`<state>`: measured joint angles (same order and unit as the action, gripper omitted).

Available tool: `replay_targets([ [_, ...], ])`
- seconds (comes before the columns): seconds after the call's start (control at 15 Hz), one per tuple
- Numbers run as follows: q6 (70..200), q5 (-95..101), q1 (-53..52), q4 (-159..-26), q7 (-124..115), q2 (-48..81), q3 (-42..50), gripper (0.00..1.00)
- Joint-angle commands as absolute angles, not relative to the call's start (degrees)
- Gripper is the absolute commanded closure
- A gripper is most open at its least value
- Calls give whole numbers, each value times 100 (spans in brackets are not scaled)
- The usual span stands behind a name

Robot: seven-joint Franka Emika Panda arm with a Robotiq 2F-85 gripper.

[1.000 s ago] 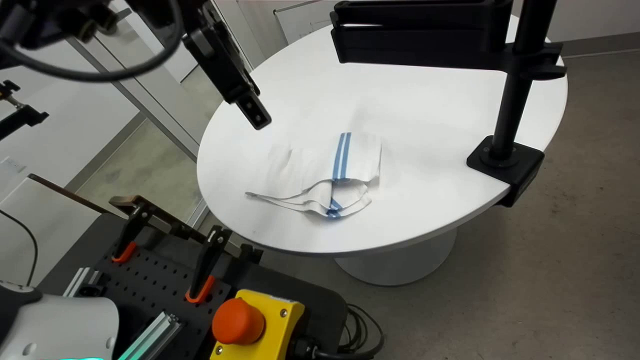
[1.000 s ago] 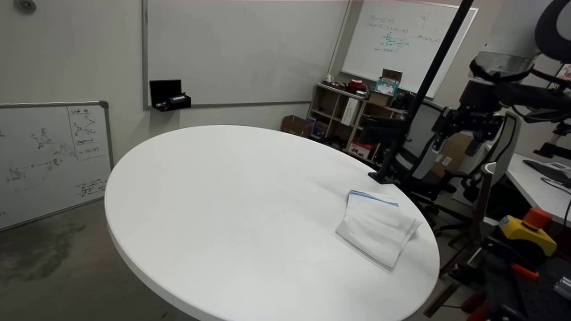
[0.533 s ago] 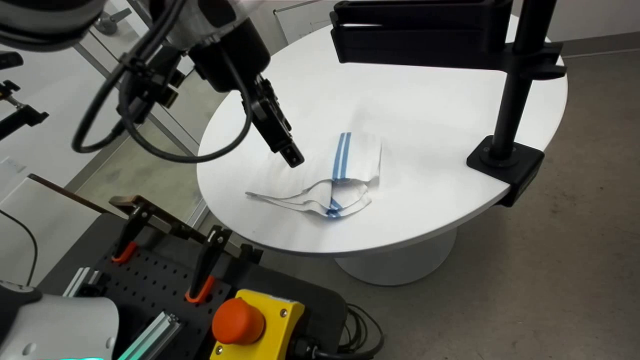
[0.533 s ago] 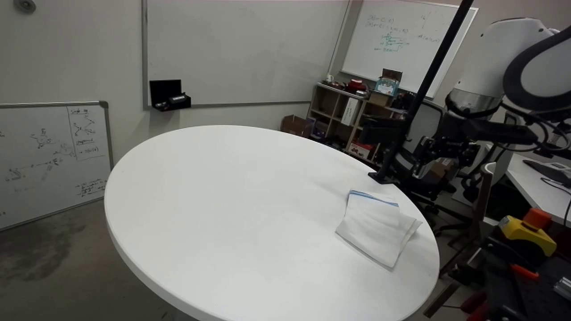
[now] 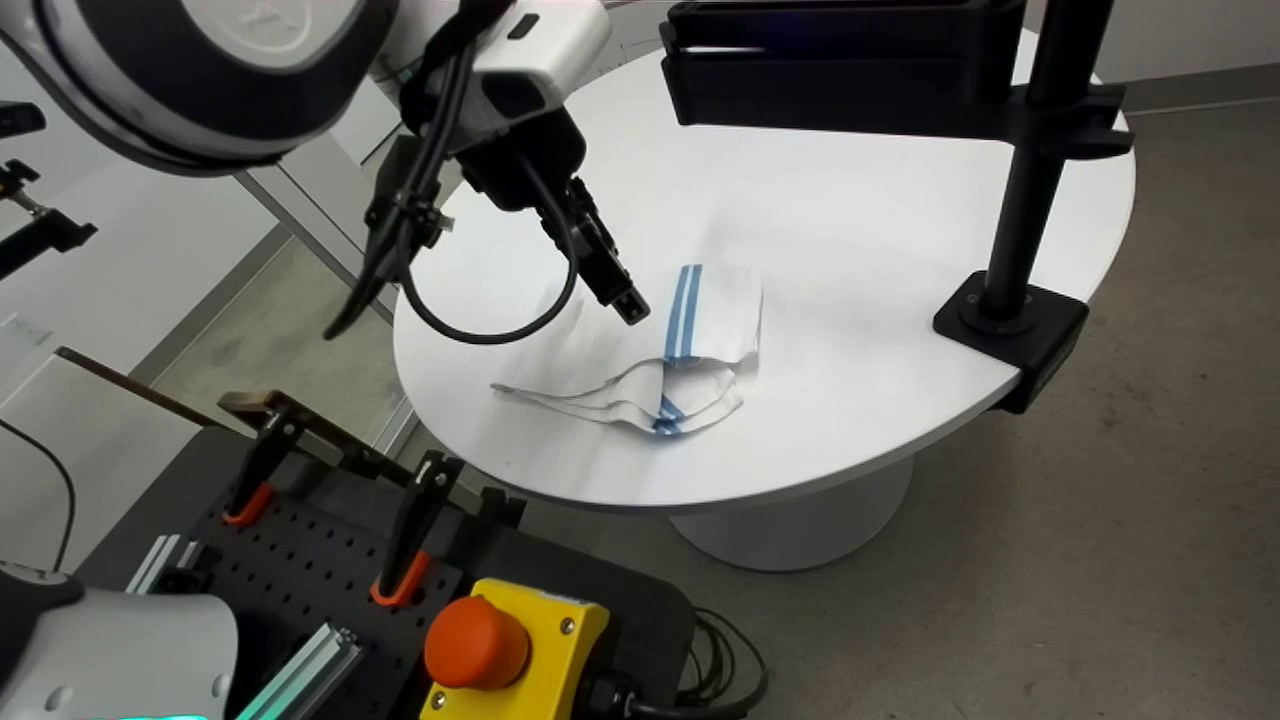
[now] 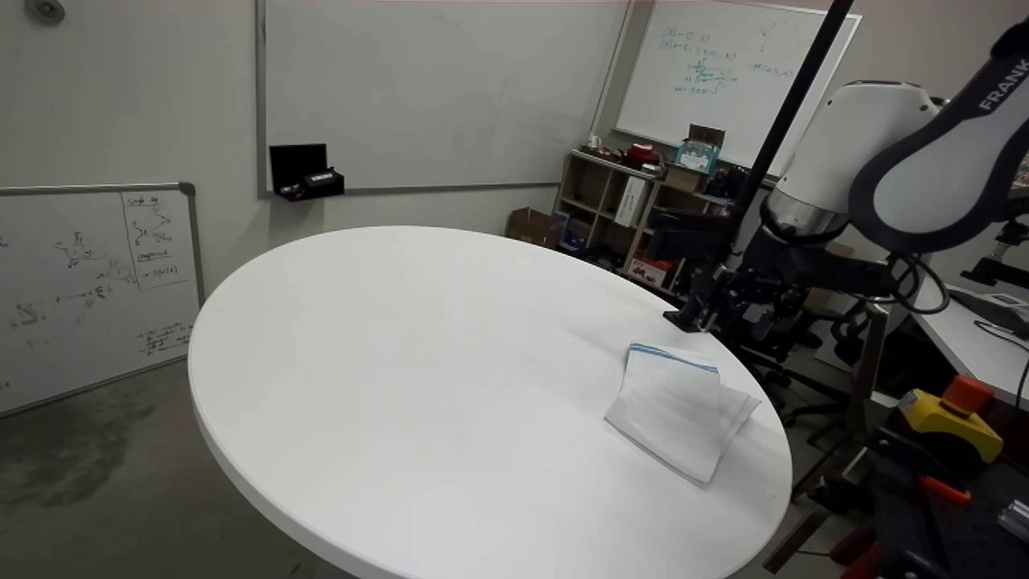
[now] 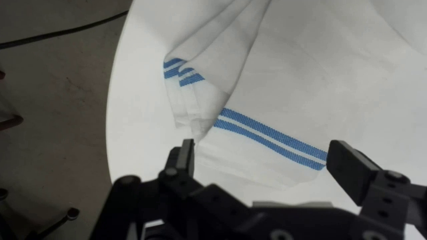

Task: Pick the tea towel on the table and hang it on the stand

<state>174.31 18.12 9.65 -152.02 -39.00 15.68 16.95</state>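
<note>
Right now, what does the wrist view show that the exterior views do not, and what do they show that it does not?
Only the wrist view clearly shows the gripper open, its two fingers apart with the towel beyond the gap. Only the exterior views show the stand, the arm and the yellow box. All share the towel, the table and the gripper.

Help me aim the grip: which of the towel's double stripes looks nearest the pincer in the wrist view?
The long double stripe, one end showing beside the pincer; the two short ones lie farther toward the table's edge.
</note>
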Motion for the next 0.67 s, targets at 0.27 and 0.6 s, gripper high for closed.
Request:
replay_targets([
  [0.27,17802,321,-201,-14946,-3377,2398,2222,0],
  [0.6,17681,-270,-645,-14898,-3335,2582,2629,0],
])
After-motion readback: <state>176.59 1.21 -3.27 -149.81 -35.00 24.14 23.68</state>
